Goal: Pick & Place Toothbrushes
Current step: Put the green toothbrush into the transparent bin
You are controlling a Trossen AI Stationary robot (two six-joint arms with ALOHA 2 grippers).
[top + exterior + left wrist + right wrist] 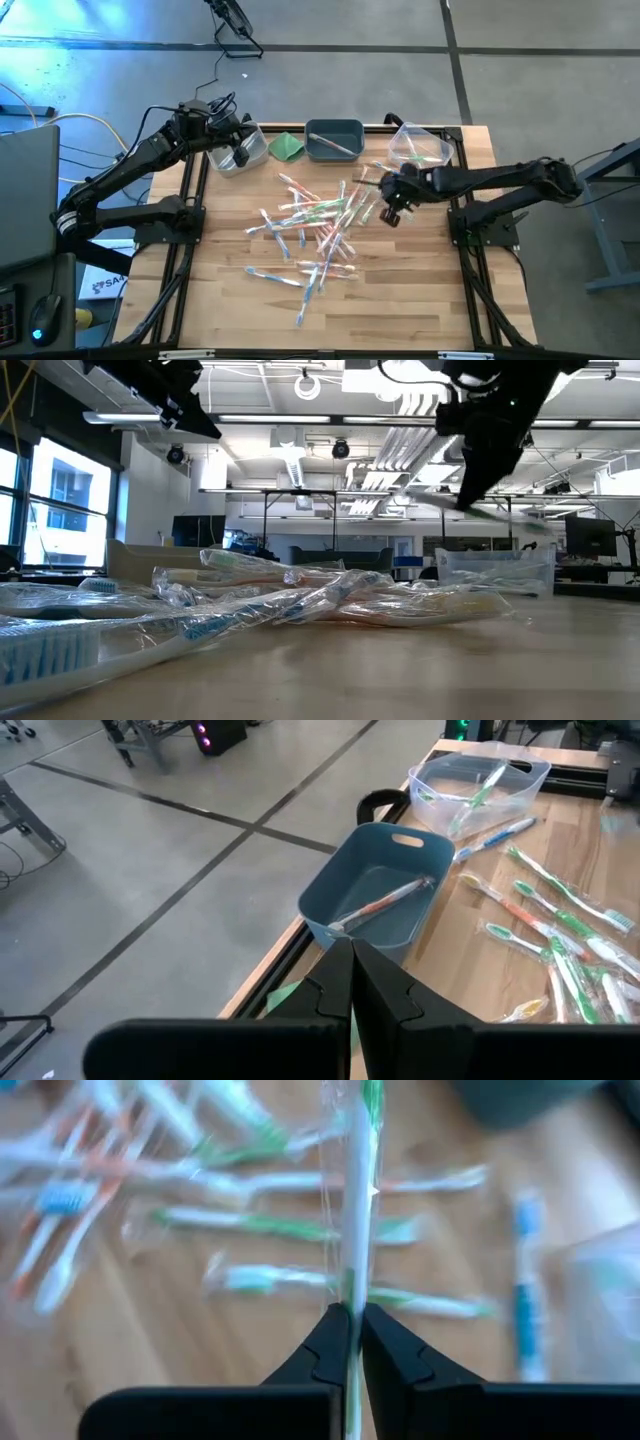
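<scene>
Wooden table (420,300) carries a loose pile of toothbrushes (315,235) at centre. Right gripper (350,1315) hangs above the pile, clenched on a green brush (358,1190) (wrapped). Left gripper (350,955), fingers closed and empty, hovers near the blue bin (380,890).

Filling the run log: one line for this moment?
right tool: shut on wrapped green plastic toothbrush, lifted | left tool: shut, empty, near blue plastic bin
</scene>
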